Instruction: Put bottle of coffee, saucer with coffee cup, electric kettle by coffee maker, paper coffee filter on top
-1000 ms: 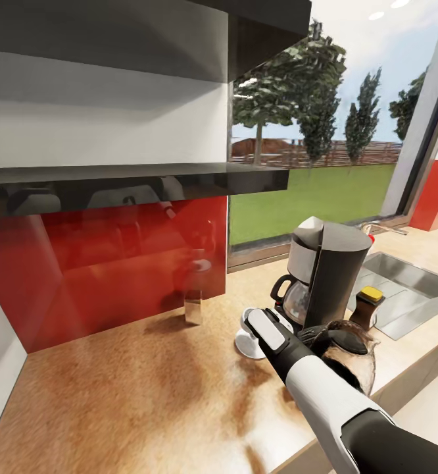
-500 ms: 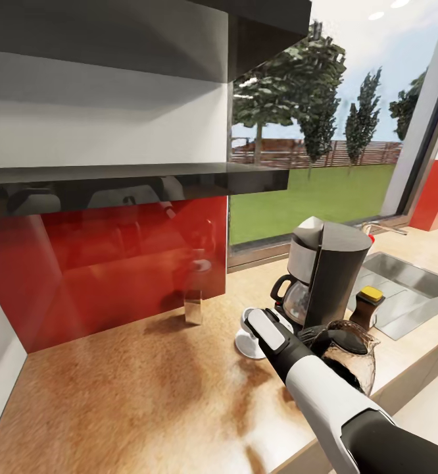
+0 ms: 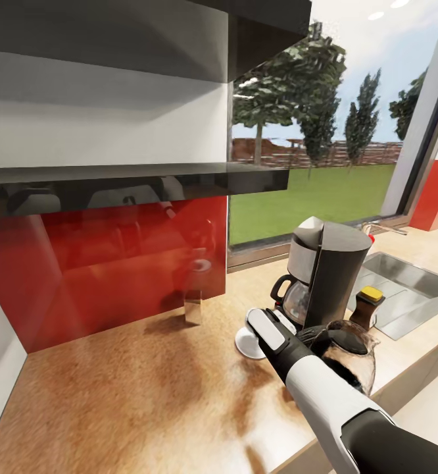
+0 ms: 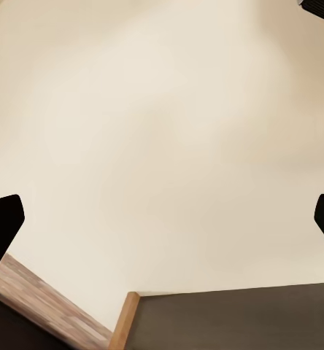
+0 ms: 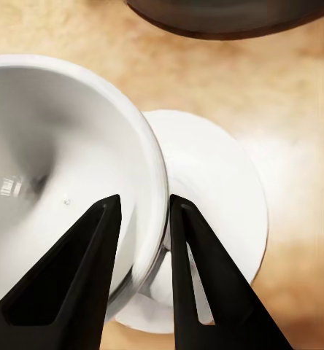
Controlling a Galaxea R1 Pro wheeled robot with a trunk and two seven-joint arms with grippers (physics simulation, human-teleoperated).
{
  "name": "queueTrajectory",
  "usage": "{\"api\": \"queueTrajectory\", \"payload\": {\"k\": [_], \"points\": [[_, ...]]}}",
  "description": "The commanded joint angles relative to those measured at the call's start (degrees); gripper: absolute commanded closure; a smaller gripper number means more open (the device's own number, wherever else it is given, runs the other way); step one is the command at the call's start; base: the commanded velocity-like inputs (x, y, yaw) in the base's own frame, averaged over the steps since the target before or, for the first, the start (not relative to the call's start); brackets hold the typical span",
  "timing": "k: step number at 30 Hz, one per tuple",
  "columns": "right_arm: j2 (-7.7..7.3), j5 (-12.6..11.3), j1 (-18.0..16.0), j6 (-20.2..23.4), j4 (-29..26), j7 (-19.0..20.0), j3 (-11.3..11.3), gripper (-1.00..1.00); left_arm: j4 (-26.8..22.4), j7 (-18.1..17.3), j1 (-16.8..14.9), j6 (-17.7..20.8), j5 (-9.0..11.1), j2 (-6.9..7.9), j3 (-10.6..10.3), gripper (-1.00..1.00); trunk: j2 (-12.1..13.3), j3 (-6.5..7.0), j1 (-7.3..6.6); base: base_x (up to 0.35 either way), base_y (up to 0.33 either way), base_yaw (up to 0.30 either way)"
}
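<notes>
The coffee maker (image 3: 327, 276) stands on the countertop (image 3: 146, 388) by the window. To its right sits the bottle of coffee (image 3: 369, 304), and the brown glass electric kettle (image 3: 349, 359) is in front of it. My right gripper (image 3: 258, 326) (image 5: 144, 205) is shut on the wall of the white coffee cup (image 5: 52, 168), one finger inside the rim and one outside. The cup is over the saucer (image 5: 217, 189) (image 3: 244, 343), just left of the coffee maker. Whether cup and saucer touch I cannot tell. My left gripper (image 4: 162, 219) is open against a plain beige surface. The paper coffee filter is hidden.
A steel sink (image 3: 410, 289) is set into the countertop at the right. A small shiny block (image 3: 193, 309) stands by the red backsplash (image 3: 114, 263). A dark shelf (image 3: 146, 179) overhangs the counter's left half. The counter's front edge runs under my right arm.
My right gripper with the cup has shifted very slightly up and to the right. Everything else is as before.
</notes>
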Motion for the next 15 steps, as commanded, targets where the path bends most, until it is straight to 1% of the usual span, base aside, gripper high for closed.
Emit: {"api": "queueTrajectory", "payload": {"k": [1, 15], "points": [[0.0, -0.1, 0.0, 0.1, 0.0, -0.2, 0.1, 1.0, 0.1, 0.1, 0.0, -0.2, 0.6, 0.0, -0.5, -1.0, -0.1, -0.06, 0.03, 0.0, 0.0, 0.0], [0.0, -0.1, 0.0, -0.2, 0.0, -0.4, 0.2, 1.0, 0.1, 0.1, 0.0, -0.3, 0.6, 0.06, -0.5, -1.0, -0.1, -0.06, 0.03, 0.0, 0.0, 0.0]]}}
